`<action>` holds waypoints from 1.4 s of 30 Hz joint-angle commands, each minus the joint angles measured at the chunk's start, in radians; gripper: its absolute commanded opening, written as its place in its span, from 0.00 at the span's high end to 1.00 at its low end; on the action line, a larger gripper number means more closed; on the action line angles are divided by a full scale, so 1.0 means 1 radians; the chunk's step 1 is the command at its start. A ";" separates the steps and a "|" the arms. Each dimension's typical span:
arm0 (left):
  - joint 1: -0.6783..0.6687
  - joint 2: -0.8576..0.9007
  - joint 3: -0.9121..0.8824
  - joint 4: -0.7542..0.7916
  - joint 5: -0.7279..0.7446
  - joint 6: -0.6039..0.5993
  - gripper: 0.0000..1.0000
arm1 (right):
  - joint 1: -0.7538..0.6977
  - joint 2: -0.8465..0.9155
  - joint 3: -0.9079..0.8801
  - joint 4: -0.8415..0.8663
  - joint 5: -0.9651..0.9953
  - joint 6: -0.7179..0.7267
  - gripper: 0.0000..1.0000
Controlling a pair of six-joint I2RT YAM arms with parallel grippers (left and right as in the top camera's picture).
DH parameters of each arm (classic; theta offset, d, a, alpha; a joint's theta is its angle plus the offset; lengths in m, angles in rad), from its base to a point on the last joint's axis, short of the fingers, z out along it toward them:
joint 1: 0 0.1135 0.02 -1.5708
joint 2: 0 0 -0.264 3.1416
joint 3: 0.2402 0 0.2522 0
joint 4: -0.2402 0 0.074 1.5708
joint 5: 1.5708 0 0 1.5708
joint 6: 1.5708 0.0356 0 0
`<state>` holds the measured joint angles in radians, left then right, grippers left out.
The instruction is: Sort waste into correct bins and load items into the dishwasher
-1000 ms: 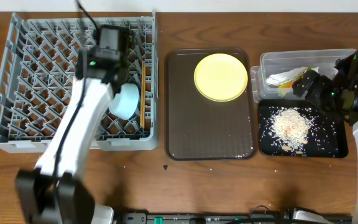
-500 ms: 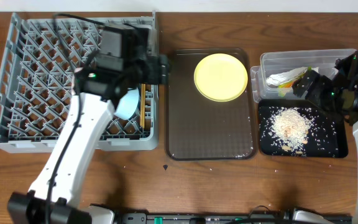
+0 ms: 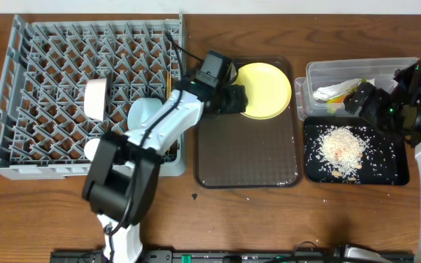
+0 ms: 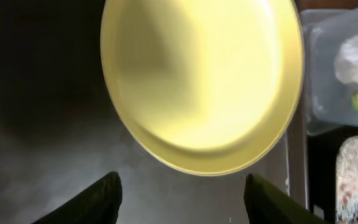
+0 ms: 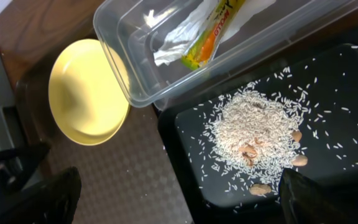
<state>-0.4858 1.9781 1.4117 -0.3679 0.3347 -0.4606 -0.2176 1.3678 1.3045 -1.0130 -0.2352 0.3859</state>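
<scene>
The round yellow plate [image 3: 263,89] lies on the brown serving tray [image 3: 247,153]. My left gripper [image 3: 234,100] is open at the plate's left edge; in the left wrist view the plate [image 4: 204,81] fills the space ahead of my open fingers [image 4: 182,196]. My right gripper [image 3: 362,98] is open and empty above the clear tub [image 3: 320,71] and black tray [image 3: 393,168]. The tub holds the napkin [image 5: 179,43] and snack wrapper [image 5: 213,40]. Rice scraps [image 5: 253,134] lie in the black tray. The grey rack [image 3: 20,95] holds the blue bowl [image 3: 143,115], white bowl [image 3: 96,98], a cup [image 3: 92,147] and chopsticks [image 3: 168,77].
The brown serving tray [image 5: 123,180] sits between the rack and the two bins. A few rice grains are scattered on its surface. A small dark speck [image 3: 194,196] lies on the wooden table in front of the tray.
My left arm has swung right from over the rack to the yellow plate's left edge on the brown tray. The white bowl and cup in the rack have come into view. The right arm is still.
</scene>
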 commanded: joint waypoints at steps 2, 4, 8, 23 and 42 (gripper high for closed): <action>0.001 0.104 0.000 0.039 -0.008 -0.113 0.37 | -0.004 0.005 0.010 -0.001 -0.001 0.003 0.01; 0.001 0.137 0.000 0.050 -0.008 -0.133 0.40 | -0.004 0.005 0.010 -0.001 -0.001 0.003 0.01; 0.000 0.172 0.000 0.061 -0.007 -0.156 0.45 | -0.004 0.005 0.010 -0.001 -0.001 0.003 0.01; 0.013 0.167 0.000 -0.102 -0.041 -0.107 0.80 | -0.004 0.005 0.010 -0.001 -0.001 0.003 0.01; 0.018 -0.153 0.001 -0.432 -0.170 0.031 0.62 | 0.118 0.024 -0.033 0.055 -0.257 -0.024 0.25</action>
<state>-0.4728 1.9018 1.4128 -0.7864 0.2054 -0.4595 -0.1761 1.3777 1.3003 -0.9604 -0.3904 0.3721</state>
